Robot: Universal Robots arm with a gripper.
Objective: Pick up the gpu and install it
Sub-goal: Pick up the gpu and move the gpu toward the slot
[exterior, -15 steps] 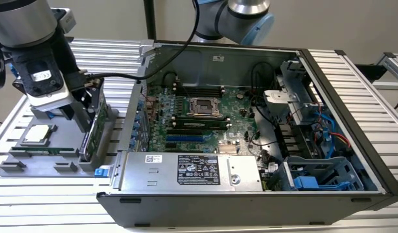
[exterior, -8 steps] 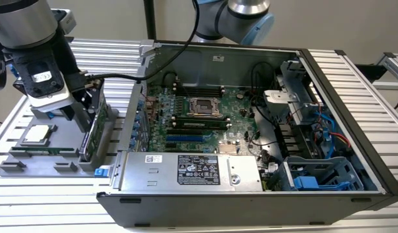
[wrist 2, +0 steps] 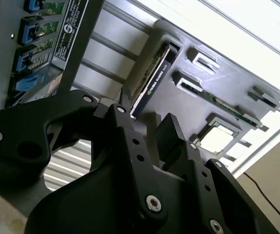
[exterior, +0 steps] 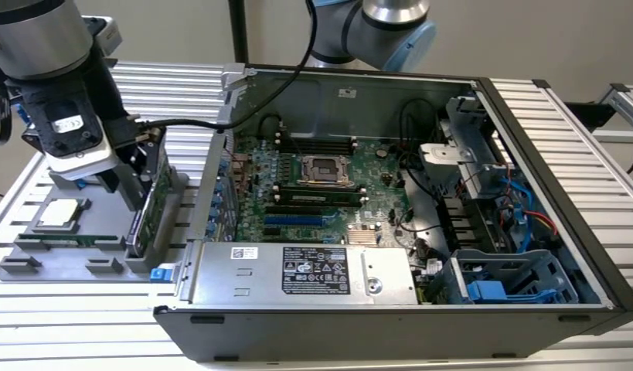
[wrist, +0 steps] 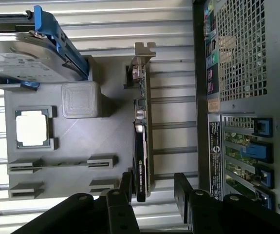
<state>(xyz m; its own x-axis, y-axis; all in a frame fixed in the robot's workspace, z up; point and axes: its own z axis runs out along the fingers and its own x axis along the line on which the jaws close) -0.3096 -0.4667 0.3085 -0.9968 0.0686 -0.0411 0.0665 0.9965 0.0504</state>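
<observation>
One slatted counter [exterior: 563, 116] carries one open computer case [exterior: 399, 328] and, at the exterior view's left, one grey tray [wrist: 76, 141]. One hand [wrist: 153, 178], its fingers spread, straddles the end of the single gpu [wrist: 140, 141], which stands on edge in the tray; contact cannot be told. The tray also holds one hard drive [wrist: 23, 58], one processor chip [wrist: 31, 128] and one memory stick [exterior: 69, 238].

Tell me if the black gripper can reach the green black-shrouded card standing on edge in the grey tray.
Probably yes: the open black gripper hangs over one end of the green card, a finger on each side, nothing blocking.
</observation>
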